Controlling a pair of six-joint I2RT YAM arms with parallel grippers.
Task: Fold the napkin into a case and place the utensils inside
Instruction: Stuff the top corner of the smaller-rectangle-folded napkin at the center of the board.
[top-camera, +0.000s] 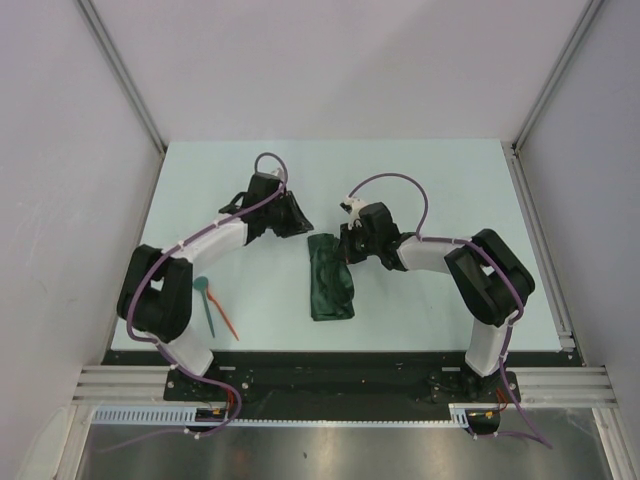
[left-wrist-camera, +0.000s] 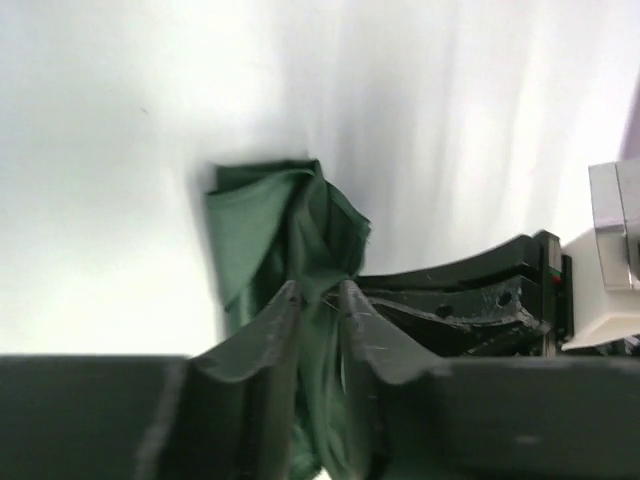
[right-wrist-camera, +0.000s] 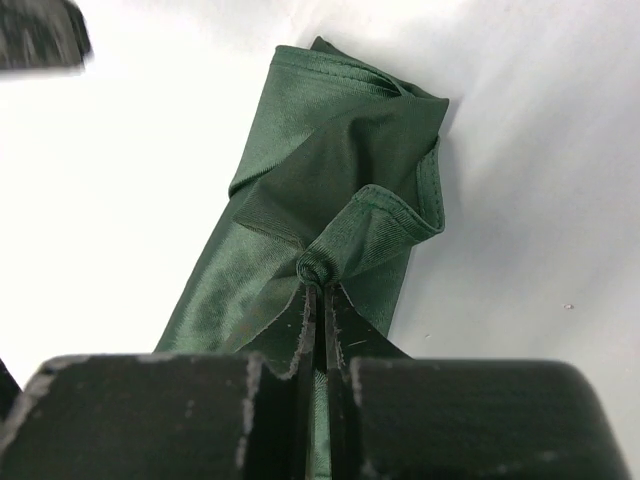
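Overhead view first: dark green napkin (top-camera: 332, 290) lying as a rough, rumpled strip at mid-surface, long axis running away from the near edge. Left hand (top-camera: 303, 226) just beside its far end on one side, right hand (top-camera: 347, 241) at that same end from the other. Utensils (top-camera: 201, 286), one teal and one orange-red, crossed beside the left arm (top-camera: 160, 290), well apart from the cloth and not yet inside anything.

Over to the left wrist: fingers (left-wrist-camera: 270, 340) parted, the napkin (left-wrist-camera: 260, 220) lying below them, nothing in the gap, no firm pinch to be seen.

Right wrist now: fingers (right-wrist-camera: 288, 338) pressed tight together, pinching a small rolled lip of the napkin (right-wrist-camera: 300, 140) right at the tips. Layers uneven, one hemmed flap curling up beside the pinch.

Step in hand, by the look of it: finishing the fold. Hold that pinch at the hem, draw the layer flat and straight along the strip, line up the edges before letting go, and leave one end open as a mouth. Slick-looking weave, so slow pulls only, or risk dragging the whole bundle askew.

Surface (top-camera: 440, 190): pale mint, matte. Room: plain grey-white panels (top-camera: 300, 70) on three sides, metal rails (top-camera: 340, 385) along the near edge.
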